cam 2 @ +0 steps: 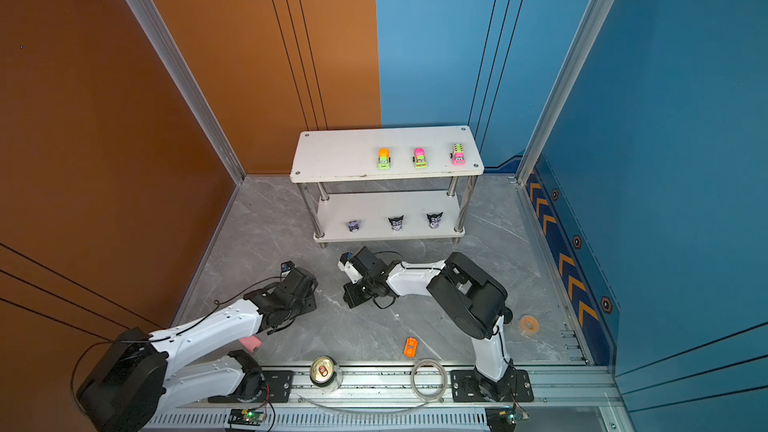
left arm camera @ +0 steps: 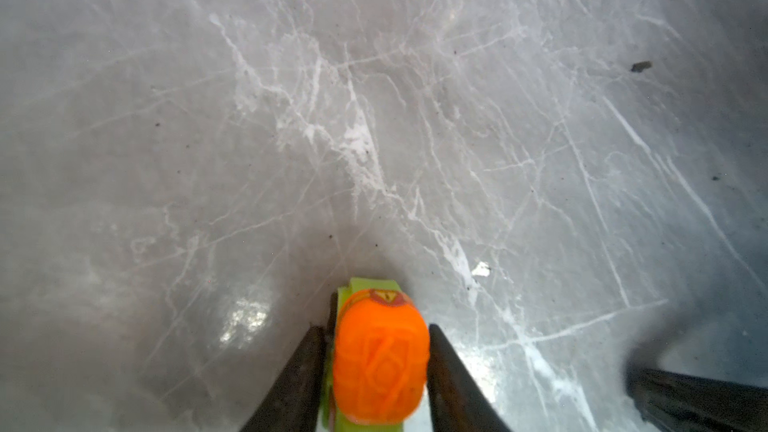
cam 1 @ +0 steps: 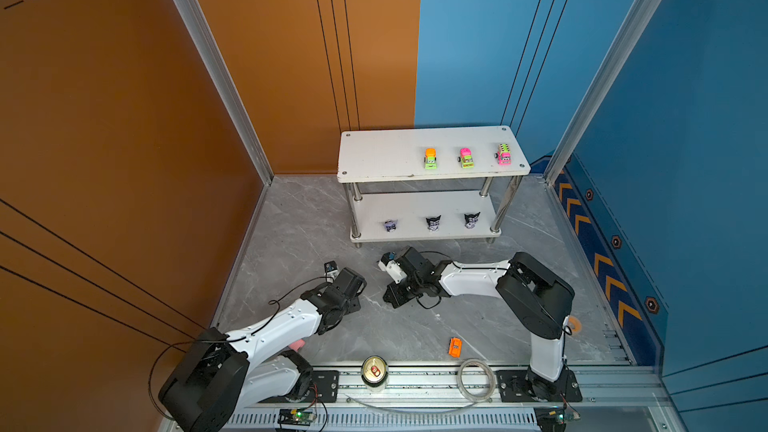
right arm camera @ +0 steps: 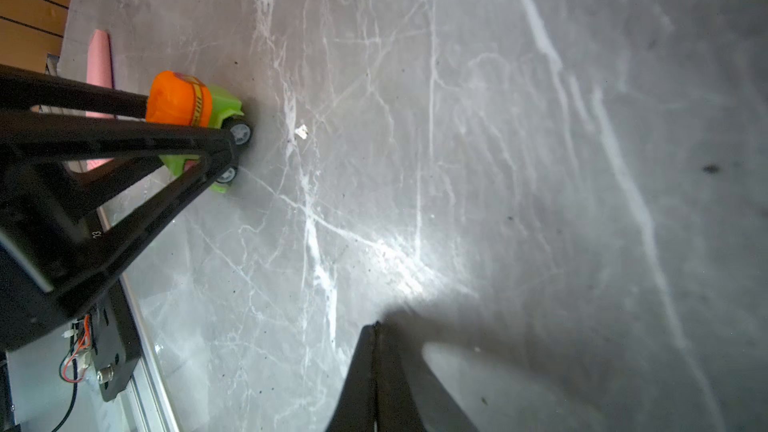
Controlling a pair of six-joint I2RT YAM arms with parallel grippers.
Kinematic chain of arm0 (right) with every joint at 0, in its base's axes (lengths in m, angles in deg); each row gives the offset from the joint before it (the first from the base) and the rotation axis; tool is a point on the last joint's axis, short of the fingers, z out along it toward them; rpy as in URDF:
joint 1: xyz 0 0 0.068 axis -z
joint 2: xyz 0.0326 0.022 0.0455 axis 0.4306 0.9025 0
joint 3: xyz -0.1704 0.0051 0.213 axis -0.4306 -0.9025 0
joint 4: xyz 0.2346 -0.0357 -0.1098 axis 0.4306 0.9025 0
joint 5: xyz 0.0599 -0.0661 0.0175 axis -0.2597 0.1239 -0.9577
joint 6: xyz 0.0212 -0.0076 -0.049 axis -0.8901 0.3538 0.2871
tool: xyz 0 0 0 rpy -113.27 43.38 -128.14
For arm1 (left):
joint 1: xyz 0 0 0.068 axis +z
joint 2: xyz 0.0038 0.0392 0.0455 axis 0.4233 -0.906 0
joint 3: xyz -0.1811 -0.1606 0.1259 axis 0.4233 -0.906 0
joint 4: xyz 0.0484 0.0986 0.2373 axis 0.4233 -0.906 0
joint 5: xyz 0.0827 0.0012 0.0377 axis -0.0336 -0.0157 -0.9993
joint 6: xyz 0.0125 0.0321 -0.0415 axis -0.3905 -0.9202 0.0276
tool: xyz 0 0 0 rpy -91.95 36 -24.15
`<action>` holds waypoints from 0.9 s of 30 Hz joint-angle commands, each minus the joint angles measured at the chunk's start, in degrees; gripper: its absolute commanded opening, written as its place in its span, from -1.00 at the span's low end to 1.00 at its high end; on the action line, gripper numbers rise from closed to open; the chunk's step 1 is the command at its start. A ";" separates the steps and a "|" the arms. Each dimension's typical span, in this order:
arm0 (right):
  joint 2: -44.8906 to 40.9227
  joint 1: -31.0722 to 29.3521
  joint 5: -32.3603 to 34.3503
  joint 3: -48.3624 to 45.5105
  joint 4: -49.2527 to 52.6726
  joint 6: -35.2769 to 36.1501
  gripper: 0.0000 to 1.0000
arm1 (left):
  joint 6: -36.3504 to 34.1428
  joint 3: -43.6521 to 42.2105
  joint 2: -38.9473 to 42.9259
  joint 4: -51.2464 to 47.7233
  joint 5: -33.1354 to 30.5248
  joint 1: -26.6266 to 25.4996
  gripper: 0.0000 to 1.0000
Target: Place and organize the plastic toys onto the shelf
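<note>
Two arms: both low over the marble tabletop (cam 1: 291, 218) in front of the shelf (cam 1: 374, 155), wrists bent down; left one off its left front corner, right one before its middle.
Left gripper (left arm camera: 377, 328): fingers clamped on both sides of an orange-topped green toy car (left arm camera: 380, 367); can't tell if the wheels touch the tabletop.
Right gripper (right arm camera: 376, 326): fingers pressed together, nothing between them.
Top tier: three toy cars (cam 1: 466, 157) in a row on the right half, left half bare.
Lower tier: three figurines (cam 1: 433, 223) in a row along the front edge.
Loose: orange toy car (cam 1: 455, 347) well in front of the shelf, just shelf-side of the tape ring (cam 1: 476, 380); drink can (cam 1: 374, 371) nearby.
Room: open tabletop between both grippers and the shelf's front legs.
Views: both top views hide the held car under the left wrist; both wrist views show it, the right wrist view side-on with wheels.
</note>
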 commanded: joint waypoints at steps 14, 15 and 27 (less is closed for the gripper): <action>-1.85 0.70 0.98 -2.75 0.04 -0.88 -0.89 | -6.90 15.99 0.37 -13.20 -0.50 -2.08 -0.71; -1.95 0.89 0.92 -2.87 -0.14 -0.85 -0.89 | -8.88 20.17 1.26 -16.37 -1.67 -2.73 -0.69; -0.17 1.08 -0.58 -3.40 -1.91 -2.21 -0.89 | -31.49 80.77 -15.10 -37.91 -19.79 -17.25 -0.69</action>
